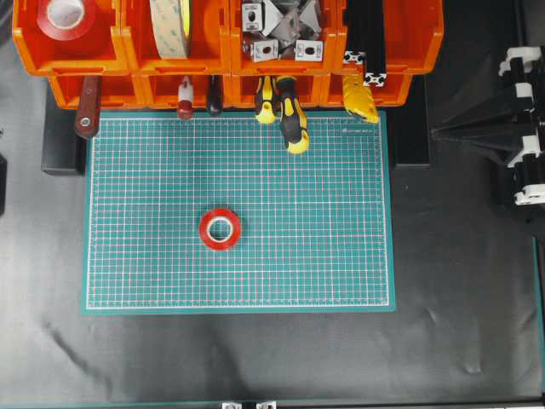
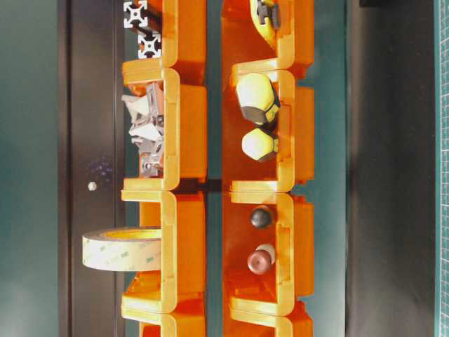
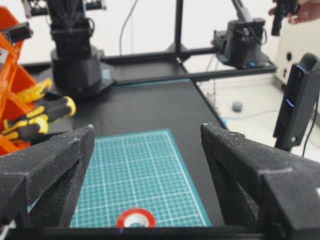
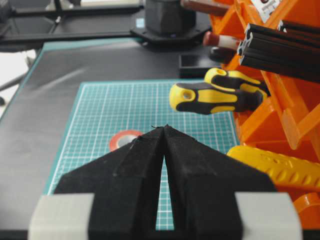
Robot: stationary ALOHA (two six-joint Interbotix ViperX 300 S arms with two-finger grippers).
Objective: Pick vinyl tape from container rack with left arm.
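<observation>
The vinyl tape (image 3: pixel 136 219) lies flat on the green mat (image 3: pixel 145 170), well ahead of the wide-spread left gripper (image 3: pixel 145 150), untouched.

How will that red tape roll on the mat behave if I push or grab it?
The red tape roll lies flat on the green mat, so it will probably slide, not roll. It looks small and hollow, likely light. Its glossy surface may be slippery.

A black tabletop (image 1: pixel 460 281) carries a green grid mat (image 1: pixel 341 256), with a white wall (image 3: pixel 150 25) behind, a pale floor (image 3: pixel 250 120) beside it, and a black frame post (image 3: pixel 178 25) standing upright.
</observation>
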